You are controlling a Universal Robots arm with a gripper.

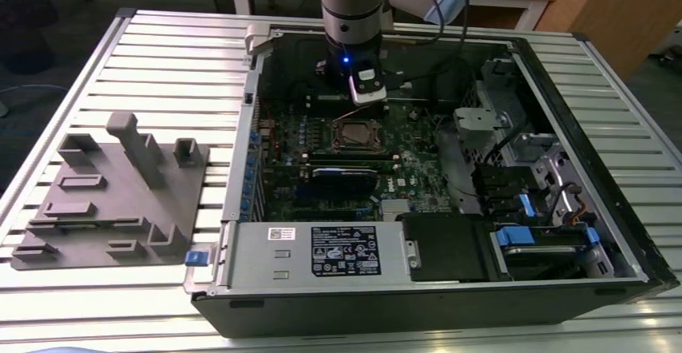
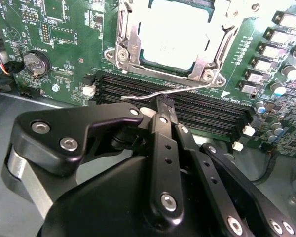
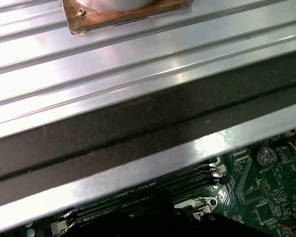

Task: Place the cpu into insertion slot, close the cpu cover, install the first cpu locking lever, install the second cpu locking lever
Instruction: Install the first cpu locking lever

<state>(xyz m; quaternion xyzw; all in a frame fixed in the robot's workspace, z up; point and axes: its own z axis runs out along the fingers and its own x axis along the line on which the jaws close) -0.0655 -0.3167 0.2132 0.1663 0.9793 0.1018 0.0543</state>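
Gripper (image 2: 164,102) with fingers pressed together, tips at the wire lever (image 2: 187,89) just beside the slot (image 1: 338,133); they do not pinch the wire. We see the cpu (image 2: 172,34) seated in the slot, its pale top showing through the window of the cover (image 2: 129,42), which lies flat over it; the far edge of both is cut off in the second wrist view. The lever runs between cover and memory slots (image 2: 212,111). The case (image 1: 426,309), open on the slatted table (image 1: 171,57), holds the green board (image 2: 69,59). A grey fixture (image 1: 117,193) lies beside the case.
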